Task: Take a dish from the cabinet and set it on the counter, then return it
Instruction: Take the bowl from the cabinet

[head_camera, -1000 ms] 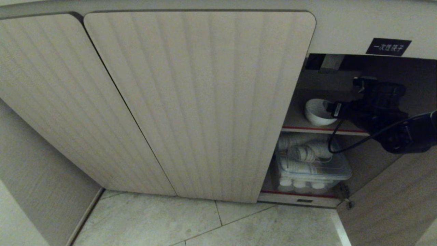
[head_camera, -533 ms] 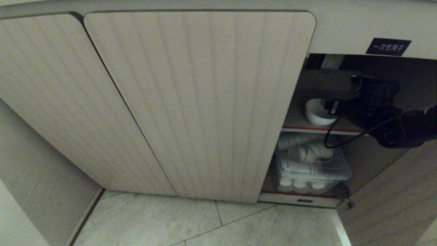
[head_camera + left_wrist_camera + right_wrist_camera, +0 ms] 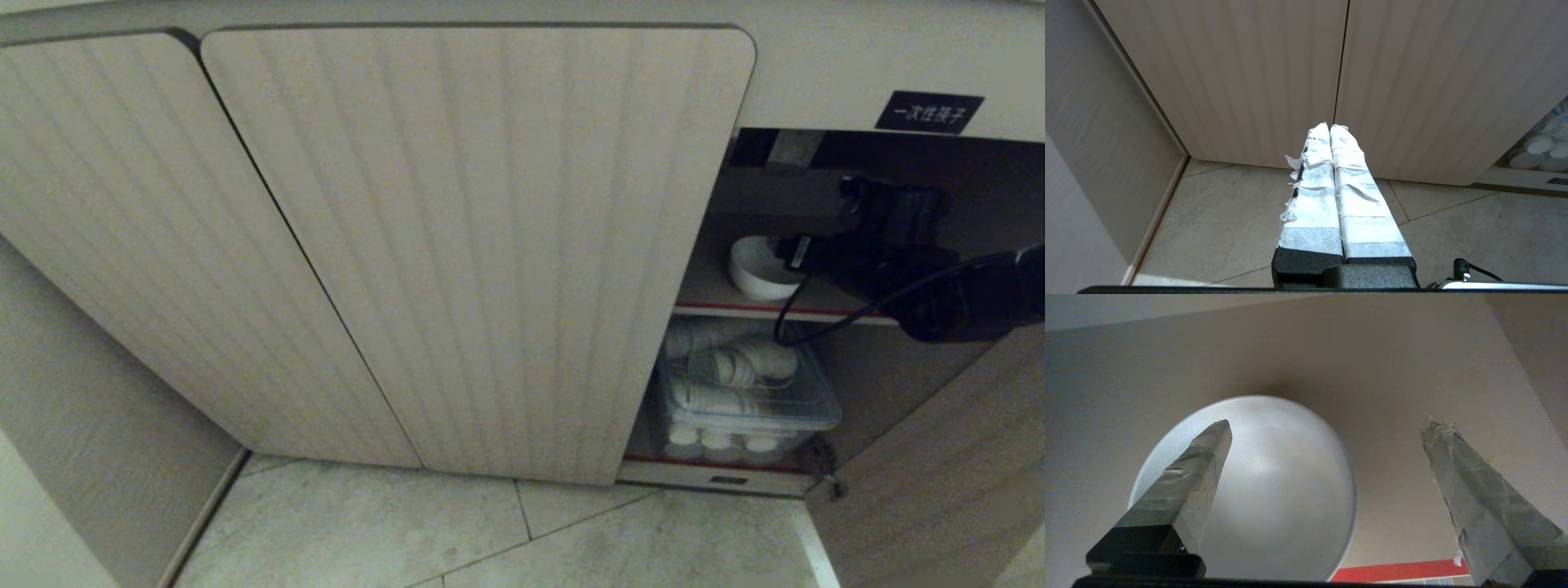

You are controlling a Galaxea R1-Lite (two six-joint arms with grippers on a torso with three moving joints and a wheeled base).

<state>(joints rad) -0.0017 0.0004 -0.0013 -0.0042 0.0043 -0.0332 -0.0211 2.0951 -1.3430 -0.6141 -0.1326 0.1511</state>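
One dish (image 3: pixel 758 269) upright, mouth up, on cabinet (image 3: pixel 490 245) shelf.

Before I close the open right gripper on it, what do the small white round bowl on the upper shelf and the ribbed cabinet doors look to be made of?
The small white round bowl looks like glazed ceramic: smooth, with a soft highlight inside, though glossy plastic cannot be excluded. The ribbed cabinet doors look like beige wood-grain laminate, matt, with fine streaks along vertical ribs; solid wood is possible.
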